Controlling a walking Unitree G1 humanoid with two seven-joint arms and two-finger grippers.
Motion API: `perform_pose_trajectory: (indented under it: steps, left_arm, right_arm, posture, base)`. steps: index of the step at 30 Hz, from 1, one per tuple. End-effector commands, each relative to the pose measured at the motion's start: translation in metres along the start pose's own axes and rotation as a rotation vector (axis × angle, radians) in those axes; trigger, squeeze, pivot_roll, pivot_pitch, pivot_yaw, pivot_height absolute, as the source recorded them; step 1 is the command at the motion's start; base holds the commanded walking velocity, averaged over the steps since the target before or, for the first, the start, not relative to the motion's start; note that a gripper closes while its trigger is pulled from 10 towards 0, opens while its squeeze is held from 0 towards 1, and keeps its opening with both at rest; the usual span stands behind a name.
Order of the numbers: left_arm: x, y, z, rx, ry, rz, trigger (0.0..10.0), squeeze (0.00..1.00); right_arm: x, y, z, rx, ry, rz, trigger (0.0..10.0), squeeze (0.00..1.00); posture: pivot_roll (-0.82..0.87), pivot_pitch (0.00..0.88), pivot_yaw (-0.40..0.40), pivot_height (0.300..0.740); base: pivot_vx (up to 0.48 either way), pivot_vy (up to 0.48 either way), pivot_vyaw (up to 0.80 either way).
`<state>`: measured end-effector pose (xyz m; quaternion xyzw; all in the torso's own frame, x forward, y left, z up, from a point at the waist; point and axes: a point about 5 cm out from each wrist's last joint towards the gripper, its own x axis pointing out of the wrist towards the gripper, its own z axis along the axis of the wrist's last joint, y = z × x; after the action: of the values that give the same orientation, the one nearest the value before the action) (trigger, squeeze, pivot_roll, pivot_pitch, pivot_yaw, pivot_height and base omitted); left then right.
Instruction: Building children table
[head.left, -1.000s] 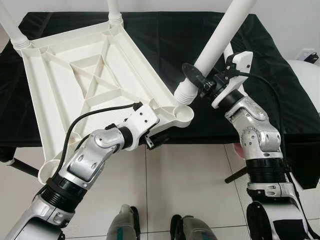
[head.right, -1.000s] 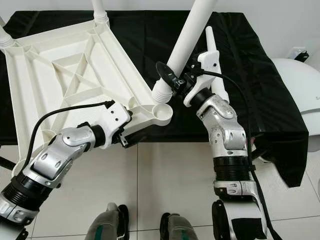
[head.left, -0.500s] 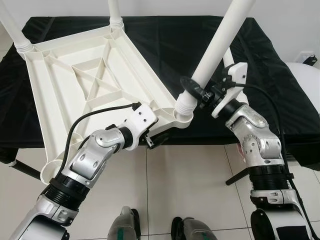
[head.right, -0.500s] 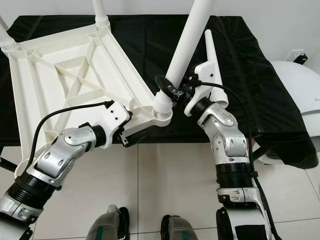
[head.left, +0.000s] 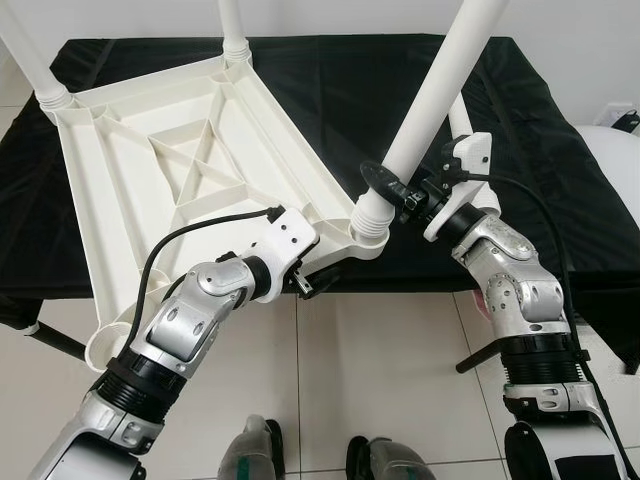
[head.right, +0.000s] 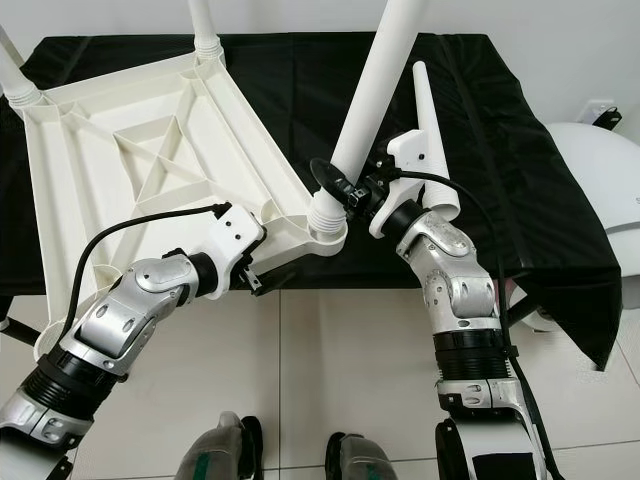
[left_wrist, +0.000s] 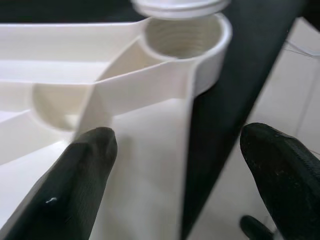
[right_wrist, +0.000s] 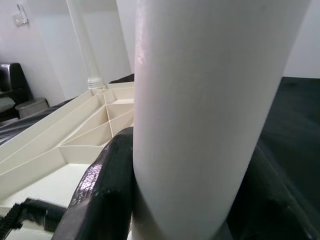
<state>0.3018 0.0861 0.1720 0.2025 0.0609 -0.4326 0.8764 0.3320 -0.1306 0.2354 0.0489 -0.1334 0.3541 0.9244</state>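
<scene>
- The white table top (head.left: 190, 170) lies upside down, ribs upward, partly on a black-covered table (head.left: 340, 90) with its near corner jutting over the tiled floor (head.left: 380, 380).
- Two legs already stand in the far corner sockets: one far leg (head.left: 232, 22) and another (head.left: 25, 55) at the left corner.
- A third white leg (head.left: 440, 90), tilted, has its threaded end just above the mouth of the near corner socket (head.left: 368, 232); it has not yet entered.
- The right gripper (head.left: 392, 190) is clamped around this leg low down, its black fingers (right_wrist: 107, 180) pressed to both sides.
- The left gripper (head.left: 312, 278) sits at the table top's near edge just beside the socket; its fingers (left_wrist: 82, 170) are spread apart, one over the plastic, one over the floor, gripping nothing.
- A fourth leg (head.right: 428, 120) lies loose on the black cloth behind the right arm.
- Judged so: two legs done, the third being fitted, and the near-left socket (head.left: 100, 345) is open and yet to be filled.
</scene>
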Motion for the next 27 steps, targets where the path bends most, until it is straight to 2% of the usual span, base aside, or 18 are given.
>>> perform_pose_trajectory:
  steps: [1,11,27]
  left_arm:
    - [-0.002,-0.009,-0.002,-0.014,0.014,-0.110,10.0,0.00]
    - [-0.006,-0.012,0.010,0.001,0.017,-0.167,10.0,0.00]
    - [-0.006,-0.003,-0.005,-0.079,0.121,-0.107,10.0,0.00]
  right_arm:
    - [-0.002,0.002,0.001,-0.016,-0.002,0.010,10.0,0.00]
    - [-0.002,0.001,0.002,-0.016,-0.002,0.009,10.0,0.00]
    - [-0.003,0.003,-0.001,-0.027,0.015,0.027,10.0,0.00]
  posture:
    - [-0.07,0.166,0.007,0.740]
    - [-0.06,0.177,0.013,0.740]
    - [-0.06,0.184,0.009,0.740]
  base:
    - [0.000,0.000,0.00]
    - [0.000,0.000,0.00]
    - [0.000,0.000,0.00]
